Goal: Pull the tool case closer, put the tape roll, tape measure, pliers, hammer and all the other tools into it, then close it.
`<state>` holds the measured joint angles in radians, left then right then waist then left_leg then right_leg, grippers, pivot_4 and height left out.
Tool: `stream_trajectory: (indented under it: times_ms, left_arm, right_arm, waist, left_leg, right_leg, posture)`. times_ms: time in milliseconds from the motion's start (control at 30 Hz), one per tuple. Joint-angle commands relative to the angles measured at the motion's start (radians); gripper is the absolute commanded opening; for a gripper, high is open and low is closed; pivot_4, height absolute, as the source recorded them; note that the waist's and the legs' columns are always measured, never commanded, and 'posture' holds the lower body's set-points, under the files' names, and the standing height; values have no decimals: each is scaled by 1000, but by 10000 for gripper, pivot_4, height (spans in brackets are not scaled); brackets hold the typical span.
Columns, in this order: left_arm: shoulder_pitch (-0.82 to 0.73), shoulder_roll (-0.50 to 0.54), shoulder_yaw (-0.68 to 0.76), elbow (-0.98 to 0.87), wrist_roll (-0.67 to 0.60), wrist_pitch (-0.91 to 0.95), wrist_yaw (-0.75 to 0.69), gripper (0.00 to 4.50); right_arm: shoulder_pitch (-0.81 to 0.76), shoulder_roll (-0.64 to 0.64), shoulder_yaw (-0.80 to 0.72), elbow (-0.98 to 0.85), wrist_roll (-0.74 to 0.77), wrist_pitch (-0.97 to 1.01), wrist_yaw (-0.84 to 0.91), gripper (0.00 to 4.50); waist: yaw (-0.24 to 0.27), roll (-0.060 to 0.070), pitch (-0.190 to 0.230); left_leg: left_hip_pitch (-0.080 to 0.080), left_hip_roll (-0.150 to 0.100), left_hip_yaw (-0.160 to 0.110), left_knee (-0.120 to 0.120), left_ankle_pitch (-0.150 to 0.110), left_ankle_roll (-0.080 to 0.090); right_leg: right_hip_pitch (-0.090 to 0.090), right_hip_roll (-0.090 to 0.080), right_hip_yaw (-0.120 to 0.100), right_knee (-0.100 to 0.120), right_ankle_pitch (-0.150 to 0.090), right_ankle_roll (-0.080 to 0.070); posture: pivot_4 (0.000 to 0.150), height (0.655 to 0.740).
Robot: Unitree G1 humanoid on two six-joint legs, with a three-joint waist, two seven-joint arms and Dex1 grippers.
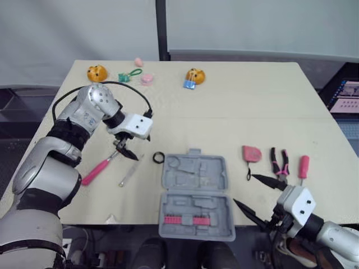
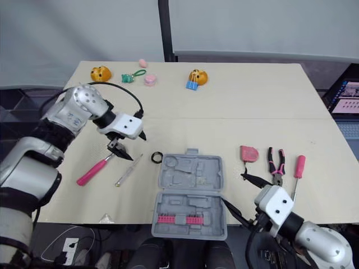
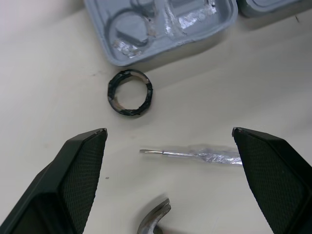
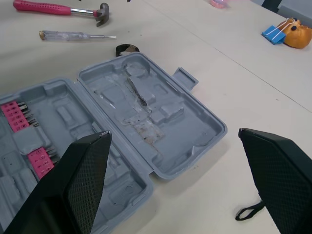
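At the near table edge the case [image 1: 195,193] is sitting open, probably pulled in enough. Nothing is packed yet: tape roll [image 1: 159,158] and hammer [image 1: 98,170] are lying left, tape measure [image 1: 251,153] and pliers [image 1: 279,163] right. Left gripper [image 1: 126,152] is hovering over the hammer head, jaws spread; right gripper [image 1: 243,188] likewise spread, empty.

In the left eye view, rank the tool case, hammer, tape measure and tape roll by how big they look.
1. tool case, clearly largest
2. hammer, by its length
3. tape measure
4. tape roll, smallest
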<state>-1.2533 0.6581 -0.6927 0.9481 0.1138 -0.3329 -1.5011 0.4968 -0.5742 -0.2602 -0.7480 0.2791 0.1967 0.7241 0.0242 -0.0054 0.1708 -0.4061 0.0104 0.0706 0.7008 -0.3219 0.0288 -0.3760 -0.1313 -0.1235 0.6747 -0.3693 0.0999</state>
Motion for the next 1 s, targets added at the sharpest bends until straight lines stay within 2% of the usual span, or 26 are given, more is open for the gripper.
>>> stream_trajectory:
  times_ms: [33,400,1000]
  left_arm:
    - [-48,-21,-3,60,56,-67,-113,44126]
    - [-35,-101,31,119,138,-148,-91,44126]
    - [20,-187,73,176,245,-153,68,44126]
  right_arm:
    - [14,12,13,-58,-13,-14,-31,44166]
    - [82,50,69,-93,-91,-43,-76,44166]
    - [165,97,77,-83,-130,-138,-113,44166]
  waist:
    - [0,0,0]
    - [0,0,0]
    - [0,-1,0]
  left_leg:
    - [0,0,0,0,0,0]
    - [-1,-1,-1,1,0,0]
    - [-1,-1,-2,2,0,0]
  right_leg:
    - [0,0,0,0,0,0]
    - [0,-1,-6,0,0,0]
    - [0,-1,-6,2,0,0]
  posture:
    - [1500,6677]
    - [1500,6677]
    - [1500,6677]
